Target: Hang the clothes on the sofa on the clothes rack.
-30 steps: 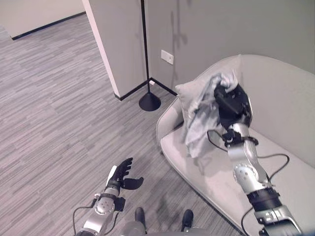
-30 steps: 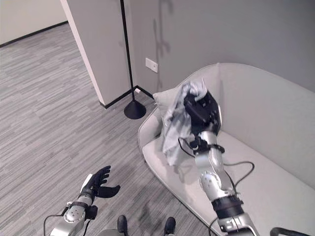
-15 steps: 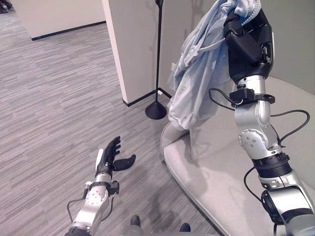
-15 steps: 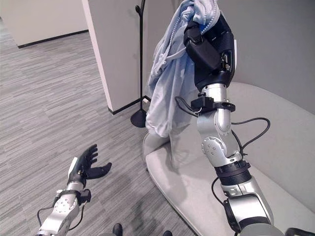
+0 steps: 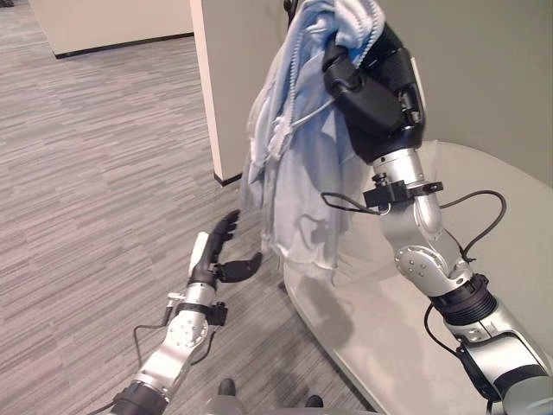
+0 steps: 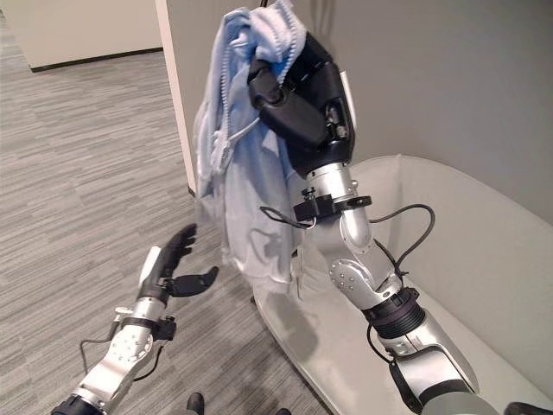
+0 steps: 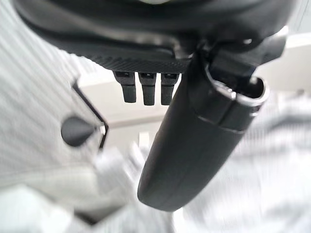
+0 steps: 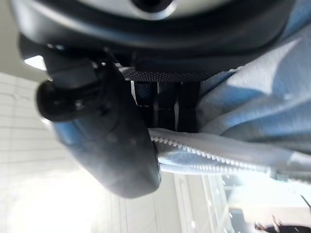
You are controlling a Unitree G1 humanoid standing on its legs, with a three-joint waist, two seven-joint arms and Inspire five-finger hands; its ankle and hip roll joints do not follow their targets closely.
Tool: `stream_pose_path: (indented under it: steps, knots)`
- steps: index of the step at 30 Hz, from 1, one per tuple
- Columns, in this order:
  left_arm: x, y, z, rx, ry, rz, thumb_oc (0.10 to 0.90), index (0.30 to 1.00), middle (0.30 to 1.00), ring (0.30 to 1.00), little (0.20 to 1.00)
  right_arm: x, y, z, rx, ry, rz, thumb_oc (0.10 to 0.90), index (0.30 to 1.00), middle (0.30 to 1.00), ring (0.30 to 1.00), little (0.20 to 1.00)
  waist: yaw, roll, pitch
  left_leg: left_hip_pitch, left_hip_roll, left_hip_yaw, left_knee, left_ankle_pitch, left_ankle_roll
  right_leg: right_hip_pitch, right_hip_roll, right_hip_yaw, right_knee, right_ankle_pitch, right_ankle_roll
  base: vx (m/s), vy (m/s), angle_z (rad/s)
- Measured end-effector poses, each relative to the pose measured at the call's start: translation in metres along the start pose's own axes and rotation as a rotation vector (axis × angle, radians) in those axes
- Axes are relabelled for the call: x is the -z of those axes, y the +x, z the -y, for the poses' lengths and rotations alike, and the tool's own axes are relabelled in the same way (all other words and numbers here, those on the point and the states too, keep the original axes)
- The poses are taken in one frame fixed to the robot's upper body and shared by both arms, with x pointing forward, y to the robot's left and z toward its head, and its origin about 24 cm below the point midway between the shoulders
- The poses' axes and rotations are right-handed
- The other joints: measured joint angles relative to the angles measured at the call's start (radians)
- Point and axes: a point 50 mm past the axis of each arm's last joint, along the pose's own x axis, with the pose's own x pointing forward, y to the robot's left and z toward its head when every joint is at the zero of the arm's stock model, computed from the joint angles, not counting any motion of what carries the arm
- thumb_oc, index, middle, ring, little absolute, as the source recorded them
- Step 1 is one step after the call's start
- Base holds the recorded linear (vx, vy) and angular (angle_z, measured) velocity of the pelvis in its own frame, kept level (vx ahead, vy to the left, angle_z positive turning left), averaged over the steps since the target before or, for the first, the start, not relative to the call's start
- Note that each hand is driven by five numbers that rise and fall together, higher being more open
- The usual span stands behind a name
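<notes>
The carry-and-hang step is in hand: the right hand (image 5: 371, 86) is raised high with its fingers curled round a bunched fold of the light blue zip-up jacket (image 5: 298, 164), which dangles clear of the grey sofa (image 5: 484, 225) at 4 o'clock. The top of the clothes rack (image 5: 288, 7) just peeks out behind the cloth at 12 o'clock. Next, I judge, the collar must be lifted over a rack hook and settled before the grip lets go — the hooks are hidden by the fabric. The left hand (image 5: 216, 259) hovers low at 7 o'clock, fingers straight, holding nothing. Compared with half a second ago, the jacket has swung leftward toward the pole, and the left hand has risen slightly.
</notes>
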Motion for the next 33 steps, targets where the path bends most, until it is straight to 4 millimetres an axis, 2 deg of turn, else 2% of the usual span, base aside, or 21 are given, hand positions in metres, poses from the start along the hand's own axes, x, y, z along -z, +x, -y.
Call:
stream_pose_path:
  steps: [4, 9, 10, 16, 19, 22, 27, 33]
  knots:
    - [-0.014, 0.012, 0.012, 0.033, 0.028, 0.069, 0.800, 0.900, 0.900, 0.900, 0.900, 0.004, -0.005, -0.024, -0.093, 0.080, -0.006, 0.400, 0.300, 0.300, 0.300, 0.300, -0.032, -0.003, 0.000, 0.001, 0.000, 0.006, 0.000, -0.001, -0.001, -0.002, 0.000, 0.004, 0.000, 0.000, 0.000, 0.00, 0.000, -0.03]
    - [-0.028, 0.026, 0.017, 0.014, 0.018, 0.121, 0.800, 0.900, 0.900, 0.900, 0.900, 0.002, -0.012, -0.041, -0.194, 0.129, -0.008, 0.400, 0.300, 0.300, 0.300, 0.300, -0.049, -0.003, 0.000, 0.004, 0.002, 0.013, 0.000, -0.002, -0.003, -0.003, 0.002, 0.007, 0.000, 0.000, -0.001, 0.00, 0.002, -0.05]
    - [-0.032, 0.028, 0.019, 0.000, 0.003, 0.133, 0.400, 0.300, 0.300, 0.300, 0.300, 0.002, -0.015, -0.044, -0.212, 0.147, -0.008, 0.400, 0.300, 0.300, 0.300, 0.300, -0.051, -0.003, -0.001, 0.008, 0.003, 0.019, 0.000, -0.004, -0.005, -0.003, 0.004, 0.016, 0.000, -0.001, -0.001, 0.00, 0.003, -0.12]
    - [-0.034, 0.029, 0.018, -0.024, -0.001, 0.139, 0.400, 0.300, 0.300, 0.300, 0.300, 0.007, -0.023, -0.044, -0.206, 0.178, -0.033, 0.400, 0.300, 0.300, 0.300, 0.300, -0.059, -0.003, -0.002, 0.014, 0.006, 0.032, 0.000, -0.008, -0.006, -0.005, 0.007, 0.031, 0.000, -0.003, -0.004, 0.00, -0.004, -0.07]
    - [-0.031, 0.026, 0.007, -0.096, -0.026, 0.127, 0.400, 0.300, 0.300, 0.300, 0.300, 0.012, -0.031, -0.037, -0.166, 0.182, -0.058, 0.400, 0.300, 0.300, 0.300, 0.300, -0.064, -0.004, -0.003, 0.015, 0.006, 0.034, 0.000, -0.010, -0.006, -0.005, 0.007, 0.032, 0.000, -0.004, -0.005, 0.00, -0.005, -0.01]
    - [-0.032, 0.020, -0.016, -0.210, -0.047, 0.129, 0.400, 0.300, 0.300, 0.300, 0.300, 0.012, -0.039, -0.027, -0.125, 0.162, -0.072, 0.400, 0.300, 0.300, 0.300, 0.300, -0.064, -0.005, -0.004, 0.015, 0.008, 0.033, 0.000, -0.011, -0.006, -0.005, 0.009, 0.032, 0.000, -0.004, -0.006, 0.00, 0.000, 0.00]
    - [-0.040, 0.001, -0.077, -0.512, -0.038, 0.177, 0.400, 0.300, 0.300, 0.300, 0.300, 0.005, -0.056, 0.004, -0.012, 0.074, -0.092, 0.400, 0.300, 0.300, 0.300, 0.300, -0.036, -0.003, -0.003, 0.015, 0.013, 0.028, 0.000, -0.012, -0.007, -0.001, 0.015, 0.028, 0.000, -0.009, -0.008, 0.00, -0.041, 0.03]
    - [-0.050, -0.017, -0.117, -0.705, 0.034, 0.229, 0.400, 0.300, 0.300, 0.300, 0.300, 0.004, -0.077, 0.025, 0.068, 0.037, -0.126, 0.400, 0.300, 0.300, 0.300, 0.300, -0.009, -0.001, -0.003, 0.015, 0.019, 0.002, 0.005, -0.012, -0.009, 0.016, 0.019, -0.001, 0.000, -0.020, -0.007, -0.02, -0.048, 0.12]
